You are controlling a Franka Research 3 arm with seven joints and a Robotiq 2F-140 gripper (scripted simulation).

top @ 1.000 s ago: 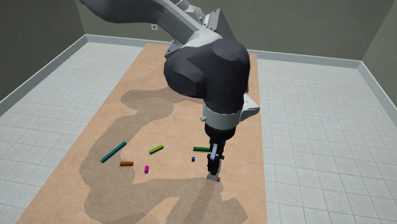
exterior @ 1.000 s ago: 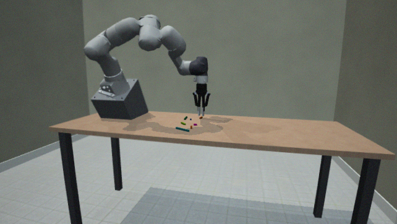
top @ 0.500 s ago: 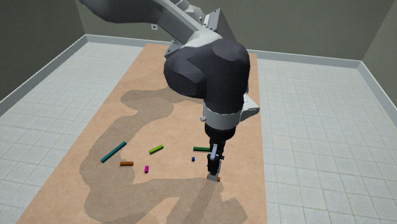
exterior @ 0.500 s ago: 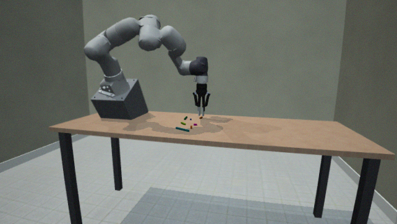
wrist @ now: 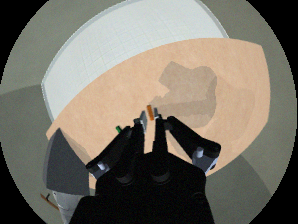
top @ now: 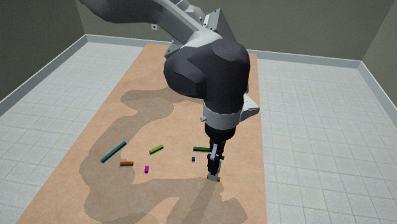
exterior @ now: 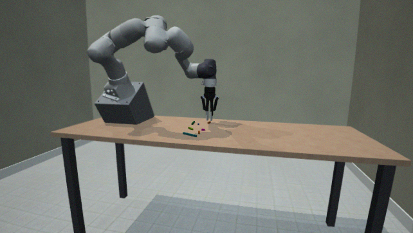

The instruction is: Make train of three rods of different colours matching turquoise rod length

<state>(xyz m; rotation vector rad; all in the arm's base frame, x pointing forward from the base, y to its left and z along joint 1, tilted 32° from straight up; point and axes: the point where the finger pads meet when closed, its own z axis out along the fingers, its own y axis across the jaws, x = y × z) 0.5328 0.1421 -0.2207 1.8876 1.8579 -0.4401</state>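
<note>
Narrowly parted, the gripper (top: 213, 179) (exterior: 209, 120) (wrist: 150, 114) straddles an orange rod (top: 219, 179) (exterior: 209, 122) (wrist: 150, 112); the top view shows only its ends, the wrist view its length. Leftward in the top view lie green (top: 201, 149) (exterior: 193, 122) (wrist: 119, 129), blue (top: 193, 159) (exterior: 198, 124), lime (top: 156, 149) (exterior: 190, 128), magenta (top: 146, 169) (exterior: 202, 129), second orange (top: 127, 163) (exterior: 199, 132) and, farthest left, turquoise (top: 113, 151) (exterior: 190, 134) rods, all apart.

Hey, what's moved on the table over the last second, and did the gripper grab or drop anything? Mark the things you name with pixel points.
Nothing visibly moved, and I see no grab or release. The gripper (top: 214, 177) (exterior: 209, 119) (wrist: 150, 114) is still slightly open around the far orange rod (top: 219, 179) (exterior: 209, 122) (wrist: 150, 112), and the turquoise rod (top: 113, 151) (exterior: 190, 134) and the other visible rods lie as before.
</note>
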